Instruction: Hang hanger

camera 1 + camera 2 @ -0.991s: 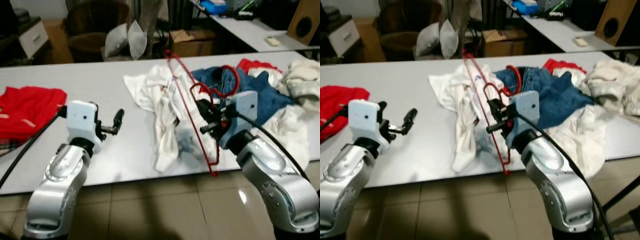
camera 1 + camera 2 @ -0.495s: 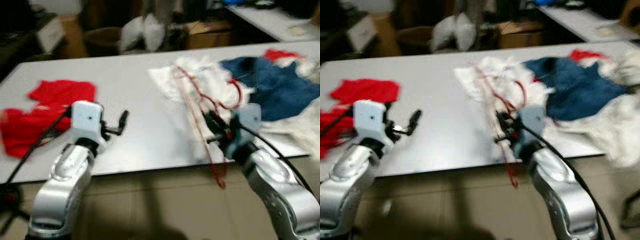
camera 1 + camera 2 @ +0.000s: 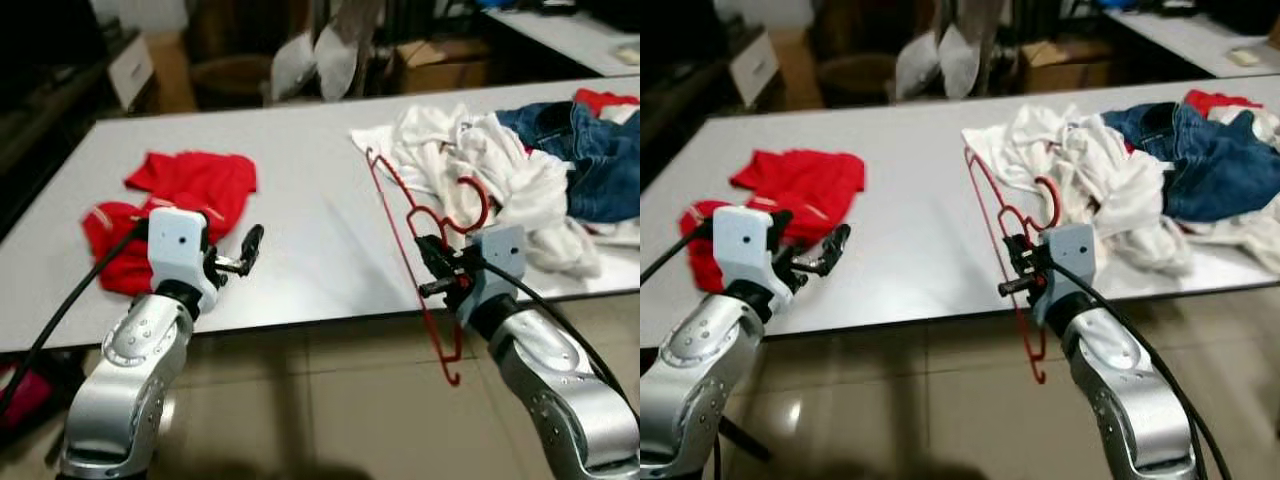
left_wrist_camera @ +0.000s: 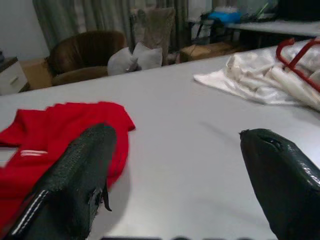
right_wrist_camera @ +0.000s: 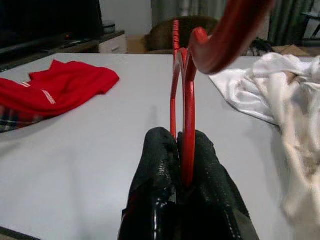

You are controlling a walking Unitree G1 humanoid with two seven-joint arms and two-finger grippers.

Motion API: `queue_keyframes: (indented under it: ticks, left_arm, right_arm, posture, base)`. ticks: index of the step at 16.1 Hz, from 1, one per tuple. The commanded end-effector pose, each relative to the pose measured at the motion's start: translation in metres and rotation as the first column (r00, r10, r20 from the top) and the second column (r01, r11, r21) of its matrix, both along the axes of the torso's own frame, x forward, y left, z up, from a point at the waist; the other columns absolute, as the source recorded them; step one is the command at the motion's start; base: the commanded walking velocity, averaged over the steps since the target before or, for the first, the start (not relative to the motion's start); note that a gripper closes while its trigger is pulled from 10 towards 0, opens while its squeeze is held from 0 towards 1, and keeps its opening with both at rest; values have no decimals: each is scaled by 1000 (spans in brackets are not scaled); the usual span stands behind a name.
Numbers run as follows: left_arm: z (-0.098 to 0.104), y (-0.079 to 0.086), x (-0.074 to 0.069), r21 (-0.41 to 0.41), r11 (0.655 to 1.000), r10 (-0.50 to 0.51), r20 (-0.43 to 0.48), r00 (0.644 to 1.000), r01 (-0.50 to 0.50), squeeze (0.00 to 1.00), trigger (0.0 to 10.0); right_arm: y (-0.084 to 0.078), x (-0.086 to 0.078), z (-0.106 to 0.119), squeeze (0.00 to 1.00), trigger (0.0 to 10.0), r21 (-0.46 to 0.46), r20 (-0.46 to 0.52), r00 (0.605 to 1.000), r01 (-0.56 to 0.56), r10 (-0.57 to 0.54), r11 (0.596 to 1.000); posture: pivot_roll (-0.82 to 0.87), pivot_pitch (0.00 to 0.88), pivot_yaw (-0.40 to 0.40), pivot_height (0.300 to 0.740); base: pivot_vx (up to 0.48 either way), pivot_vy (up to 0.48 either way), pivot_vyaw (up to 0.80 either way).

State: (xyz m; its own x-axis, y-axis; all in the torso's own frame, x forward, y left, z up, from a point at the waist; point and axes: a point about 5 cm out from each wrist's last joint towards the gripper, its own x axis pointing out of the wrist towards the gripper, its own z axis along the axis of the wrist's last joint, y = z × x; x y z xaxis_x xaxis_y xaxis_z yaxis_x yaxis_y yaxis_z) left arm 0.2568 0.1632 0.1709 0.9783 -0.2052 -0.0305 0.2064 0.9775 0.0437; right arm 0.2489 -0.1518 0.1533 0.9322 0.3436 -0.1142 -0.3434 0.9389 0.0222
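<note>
A red wire hanger [image 3: 412, 237] hangs from my right gripper [image 3: 432, 270], held over the table's front edge, its lower end dangling below the tabletop. In the right wrist view the two black fingers [image 5: 160, 175] are shut on the red hanger [image 5: 187, 120] near its neck, with the hook curving overhead. My left gripper [image 3: 248, 250] hovers open over the left part of the grey table [image 3: 300, 250], nothing between its fingers [image 4: 80, 175]. A red garment [image 3: 175, 200] lies just beyond it.
A heap of white clothes [image 3: 480, 160] and blue jeans [image 3: 600, 150] covers the table's right side. Behind the table stand a brown armchair [image 4: 85, 55], pillows [image 3: 315, 60] and cardboard boxes [image 3: 440, 65]. Tiled floor [image 3: 320, 400] lies in front.
The camera has shifted, so the table now sits further right in view. My right gripper still holds the hanger, now a little lower.
</note>
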Motion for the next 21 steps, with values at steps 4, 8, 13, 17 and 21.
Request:
queue_keyframes:
  ticks: [4,8,13,17,21]
  left_arm:
    - [-8,8,-4,27,998,50,2,999,-50,0,10000]
    - [-9,11,-3,30,998,49,8,999,-49,0,10000]
    - [-11,12,1,37,998,55,10,998,-55,0,10000]
    - [-10,18,5,48,996,72,12,997,-72,0,10000]
    - [-9,20,8,49,996,77,17,997,-78,0,10000]
  right_arm:
    - [4,0,7,0,10000,3,48,999,-13,13,1000]
    - [7,-2,7,0,10000,15,54,998,-37,36,999]
    - [7,-2,5,0,10000,4,57,998,-38,37,999]
    - [7,-2,4,0,10000,-1,65,997,-42,42,999]
    - [7,-1,5,0,10000,-4,74,996,-46,46,999]
  posture:
    - [-78,0,74,740]
    - [-77,0,73,740]
    - [-80,0,77,740]
    - [-79,0,80,740]
    - [-84,0,84,740]
  base:
    - [0,0,0]
    - [0,0,0]
    - [204,0,0]
    - [263,0,0]
    - [267,0,0]
